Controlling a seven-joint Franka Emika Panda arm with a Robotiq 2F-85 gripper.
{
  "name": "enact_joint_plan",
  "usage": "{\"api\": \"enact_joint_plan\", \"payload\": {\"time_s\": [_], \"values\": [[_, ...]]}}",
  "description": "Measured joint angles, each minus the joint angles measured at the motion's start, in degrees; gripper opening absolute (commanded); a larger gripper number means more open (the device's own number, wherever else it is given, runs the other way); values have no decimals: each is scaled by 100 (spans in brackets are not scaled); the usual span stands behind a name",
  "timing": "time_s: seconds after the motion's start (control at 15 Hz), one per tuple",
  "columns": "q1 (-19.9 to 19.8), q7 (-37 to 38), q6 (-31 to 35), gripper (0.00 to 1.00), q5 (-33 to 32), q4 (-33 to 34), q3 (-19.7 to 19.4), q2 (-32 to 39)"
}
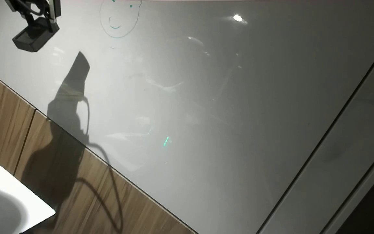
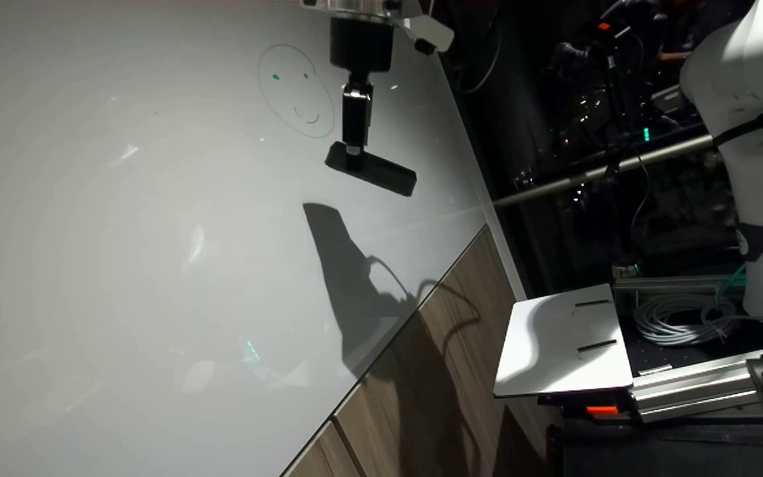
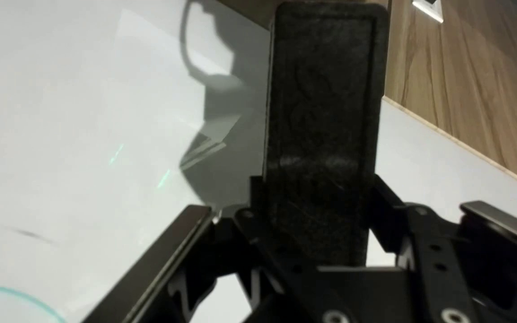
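I've got the tool point(image 2: 354, 151) clamped on a black block point(image 2: 385, 175), prob. an eraser, lower right of the smiley point(image 2: 296, 91) in an exterior view, so grip's done, but whiteboard point(image 2: 156, 265) contact apparently isn't, w/ the drawing looking near-whole.

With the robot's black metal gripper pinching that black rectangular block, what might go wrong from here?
The black rectangular block might twist or slip: the black metal gripper pinches it off-centre, leaving most of its length sticking out to one side.

It might also smear the thin-lined, teal-green smiley face if it rubs there, since that drawing appears nearby on the glossy white board in both exterior views.
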Motion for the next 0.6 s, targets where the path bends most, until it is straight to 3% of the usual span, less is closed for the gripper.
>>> {"api": "enact_joint_plan", "payload": {"time_s": [0.6], "values": [[-140, -5, -908, 31, -98, 1509, 142, 42]]}}
